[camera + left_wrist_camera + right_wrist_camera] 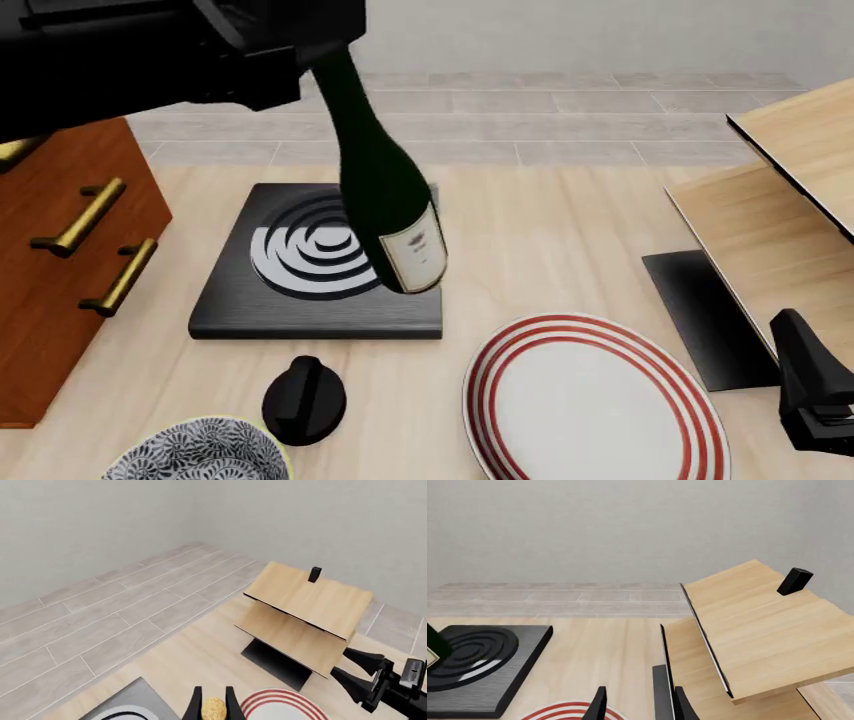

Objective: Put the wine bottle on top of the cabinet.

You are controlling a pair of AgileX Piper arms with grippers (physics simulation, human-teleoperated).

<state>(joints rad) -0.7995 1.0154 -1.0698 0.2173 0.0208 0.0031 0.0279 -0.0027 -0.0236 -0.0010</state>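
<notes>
The wine bottle (384, 190), dark green with a white label, hangs tilted in the air above a black ringed mat, label end lowest. My left gripper (213, 702) is shut on its gold-tan cap (213, 709); in the front view the dark left arm (174, 50) covers the neck's top. The cabinet (60, 270), reddish-brown with brass bar handles, stands at the table's left edge, beside and below the bottle. My right gripper (637, 705) is open with nothing in it, low at the right (811, 395), near the pale wood structure. A sliver of the bottle (434, 647) shows in the right wrist view.
A black square mat (320, 265) with white rings lies under the bottle. A red-striped plate (587, 400), a black knob-shaped object (304, 400) and a patterned bowl (200, 455) sit along the near edge. The pale slanted wood structure (787, 200) fills the right side.
</notes>
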